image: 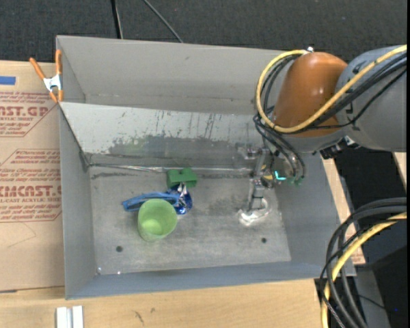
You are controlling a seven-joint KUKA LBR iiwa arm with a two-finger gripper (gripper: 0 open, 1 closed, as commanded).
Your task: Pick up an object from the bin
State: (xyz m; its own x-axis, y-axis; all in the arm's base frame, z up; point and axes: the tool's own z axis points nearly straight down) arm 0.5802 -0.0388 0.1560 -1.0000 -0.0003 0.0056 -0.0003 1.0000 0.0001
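My gripper [258,198] hangs over the right part of the bin floor, pointing down. Right under its tip lies a small clear, whitish crumpled thing [253,216]; whether the gripper touches it I cannot tell. Further left, a light green cup [156,221] stands upright. A blue strip-like thing [152,201] with a blue and white wrapper end [184,203] curls round the cup's far side. A small dark green block [181,178] sits just behind them.
The arm with its orange cover and yellow cables reaches in over the bin's right rim. The bin's sloping back wall rises close behind the gripper. Bare floor lies between the cup and the whitish thing.
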